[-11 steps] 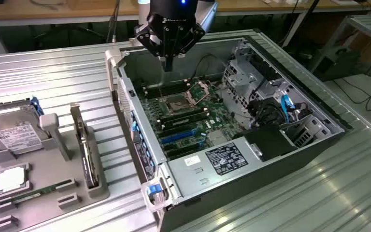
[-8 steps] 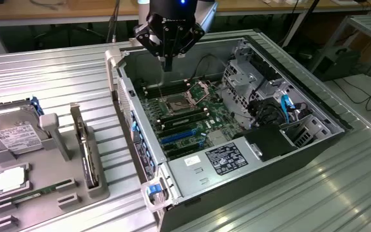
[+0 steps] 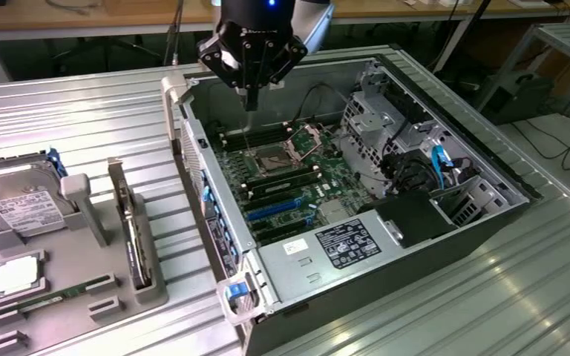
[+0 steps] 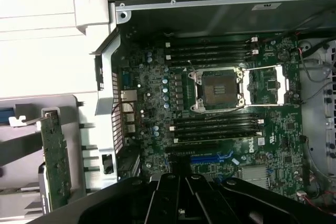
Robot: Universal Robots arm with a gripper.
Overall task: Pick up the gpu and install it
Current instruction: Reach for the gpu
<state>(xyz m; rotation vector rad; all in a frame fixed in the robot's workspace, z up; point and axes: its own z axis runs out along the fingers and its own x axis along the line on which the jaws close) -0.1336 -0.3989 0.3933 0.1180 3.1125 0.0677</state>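
Fingers (image 3: 251, 96) are pinched shut on nothing above the case (image 3: 414, 278); card (image 3: 131, 222), at 7 o'clock, is probably best gripped squarely by its top edge.

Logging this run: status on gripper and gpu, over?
Gripper shut, empty, above open PC case. Gpu upright in holder tray, untouched. Nothing seen in the way.

- Exterior view: high and set back, slanting down on the ribbed metal surface (image 3: 522, 297). It takes in the whole open computer case (image 3: 198, 159), the parts holder (image 3: 77, 297) at the exterior view's left, and the tool (image 3: 250, 100) above.
- Wrist view: close, facing straight down into the case, past the tool.
- Both views share the motherboard (image 3: 285, 185) and the gpu (image 3: 131, 230) standing in the holder.
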